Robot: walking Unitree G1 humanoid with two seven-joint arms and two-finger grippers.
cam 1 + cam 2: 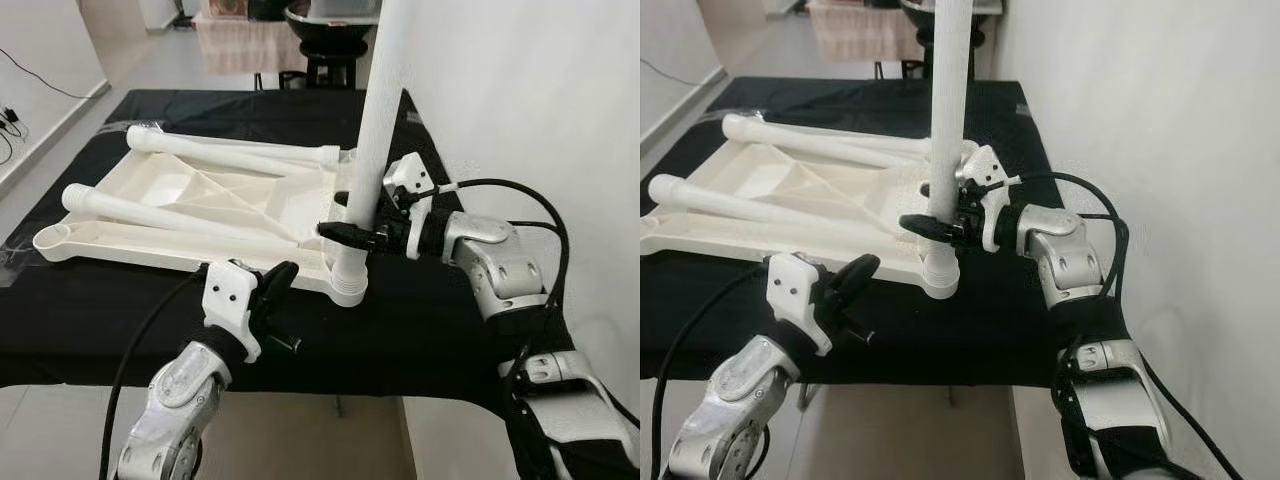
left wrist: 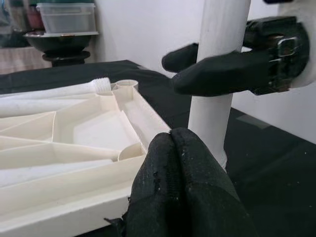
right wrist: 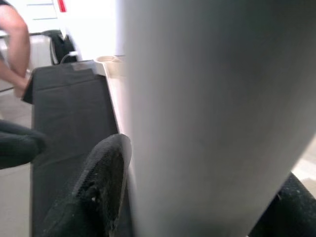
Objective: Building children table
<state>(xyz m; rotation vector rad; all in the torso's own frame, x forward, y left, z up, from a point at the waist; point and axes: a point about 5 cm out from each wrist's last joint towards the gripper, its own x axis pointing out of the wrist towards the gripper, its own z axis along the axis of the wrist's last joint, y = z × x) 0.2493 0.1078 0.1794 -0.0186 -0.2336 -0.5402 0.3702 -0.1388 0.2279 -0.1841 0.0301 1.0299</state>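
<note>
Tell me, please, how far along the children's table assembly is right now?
No leg visibly seated yet. The upturned tabletop lies on the black table. The right gripper holds one white leg upright at the tabletop's near corner socket. The left gripper hovers shut nearby. Two loose legs lie across the tabletop.

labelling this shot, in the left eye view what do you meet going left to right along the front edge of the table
left gripper, shut and holding nothing → upright white table leg standing at the near right corner of the upturned white tabletop → right gripper shut on that leg, its silver arm reaching in from the right
</note>
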